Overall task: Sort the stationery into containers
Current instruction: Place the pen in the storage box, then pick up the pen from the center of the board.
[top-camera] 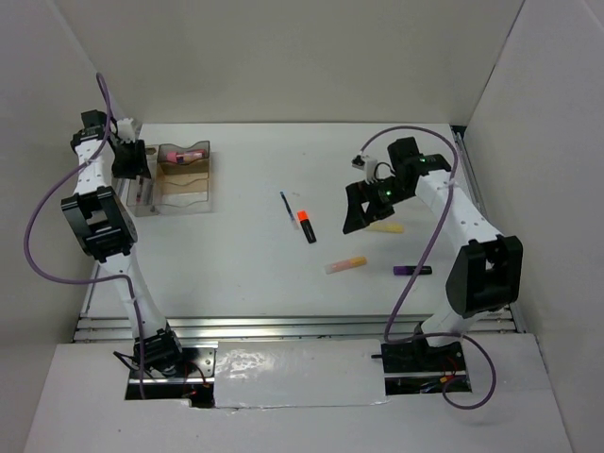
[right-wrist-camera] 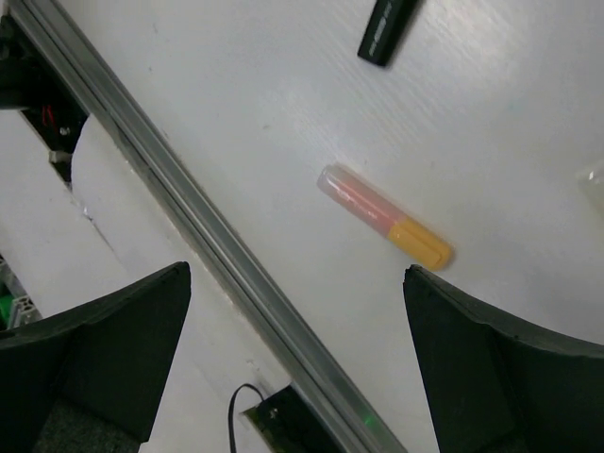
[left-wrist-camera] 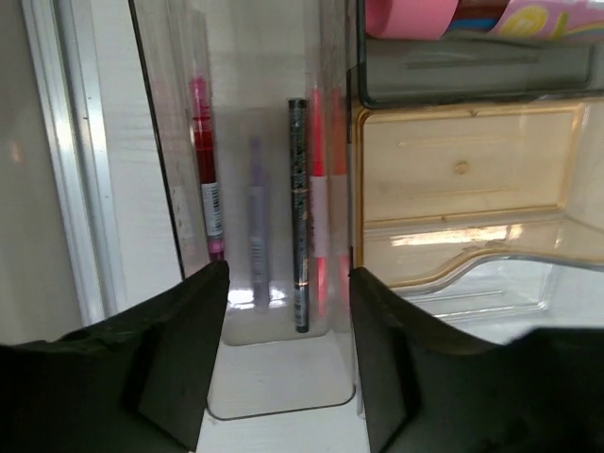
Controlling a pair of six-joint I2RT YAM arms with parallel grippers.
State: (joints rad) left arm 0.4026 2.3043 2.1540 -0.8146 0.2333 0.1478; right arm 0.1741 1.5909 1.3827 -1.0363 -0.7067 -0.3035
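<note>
**A:** Where does the left gripper (left-wrist-camera: 288,274) stand?

**B:** Over the organiser tray's (top-camera: 189,209) narrow end compartment, jaws apart and holding nothing. The dark pencil (left-wrist-camera: 298,217) lies inside that compartment beside a red pen (left-wrist-camera: 201,123).

**A:** What's the risk there?

**B:** The fingers sit close to the clear dividers. I'd say a skewed lift could hook a wall and drag the tray, and the side wall (top-camera: 38,113) just beyond it leaves little room on that side.

**A:** And the right gripper (top-camera: 363,212)?

**B:** It's spread wide and empty, well away from the tray, just beside the pale yellow stick (top-camera: 385,227). The yellow-pink marker (right-wrist-camera: 385,215), purple marker (top-camera: 412,271) and orange-capped highlighter (top-camera: 307,226) lie loose nearby.

**A:** Any trouble likely?

**B:** The stick looks round, so an off-centre pinch could roll it into its neighbours or toward the metal rail (right-wrist-camera: 179,212).

**A:** Is there room to carry it?

**B:** Yes, there's bare table (top-camera: 245,160) between the loose pens and the tray.
</note>
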